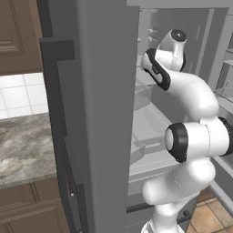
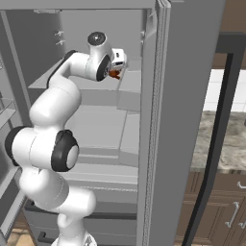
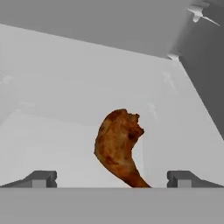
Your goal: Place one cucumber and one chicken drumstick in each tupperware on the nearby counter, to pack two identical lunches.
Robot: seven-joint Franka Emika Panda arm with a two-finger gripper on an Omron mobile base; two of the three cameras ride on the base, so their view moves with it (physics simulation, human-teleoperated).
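Note:
A reddish-brown chicken drumstick (image 3: 119, 146) lies on a pale grey fridge shelf (image 3: 52, 131), plump end up in the hand view and thin bone pointing down toward the hand. My gripper (image 3: 113, 178) is open, and its two dark fingertips (image 3: 41, 178) stand wide on either side of the bone end without touching it. From the right base, the gripper (image 2: 118, 65) reaches deep into the upper fridge, just above the drumstick (image 2: 114, 74). The counter (image 1: 22, 150) lies outside the fridge. The cucumber and the tupperware are out of view.
The open grey fridge door (image 1: 91, 113) stands between the arm and the counter. The fridge's open door (image 2: 178, 120) splits the right base view, with the counter (image 2: 226, 139) beyond it. Lower fridge shelves (image 2: 103, 125) lie under the arm. Dark brown cabinets (image 1: 27, 209) sit below the worktop.

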